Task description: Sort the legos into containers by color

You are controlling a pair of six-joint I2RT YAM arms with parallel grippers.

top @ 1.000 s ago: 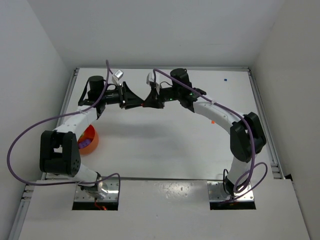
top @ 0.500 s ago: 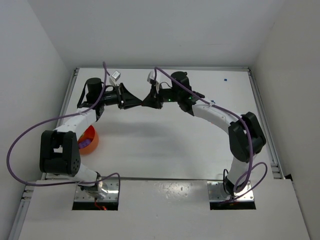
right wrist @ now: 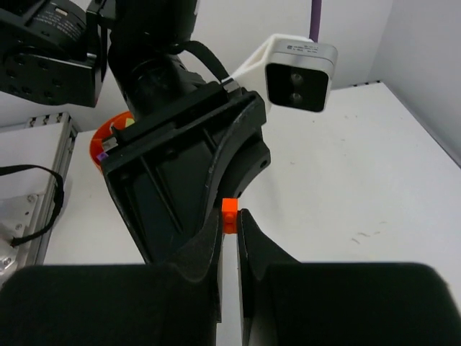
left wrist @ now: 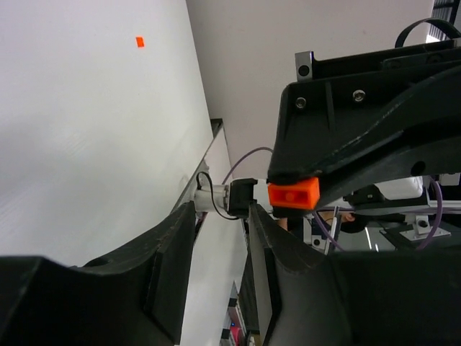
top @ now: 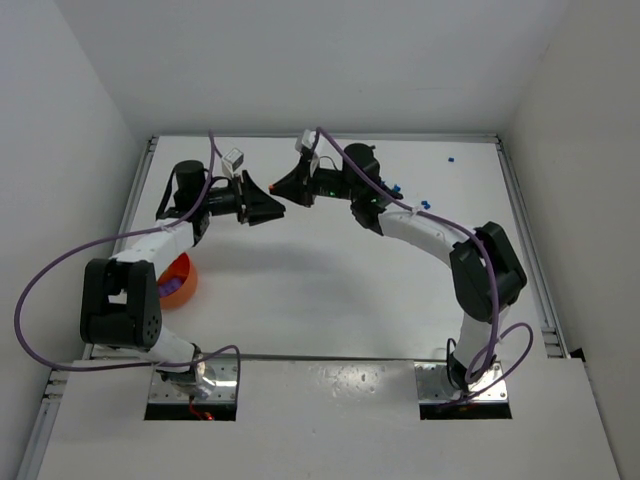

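Right fingers (top: 285, 187): pinching an orange brick (right wrist: 229, 209), raised over the far middle of the desk (top: 330, 300).
Left fingers (top: 270, 206): narrowly parted, holding nothing, tips close to that brick.
Orange bowl (top: 192, 285): near left, under the left arm.
Blue bricks (top: 451, 157): scattered far right.

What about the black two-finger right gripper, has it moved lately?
Yes. The right gripper went left and toward the table's far edge, pinching a tiny orange plastic brick.
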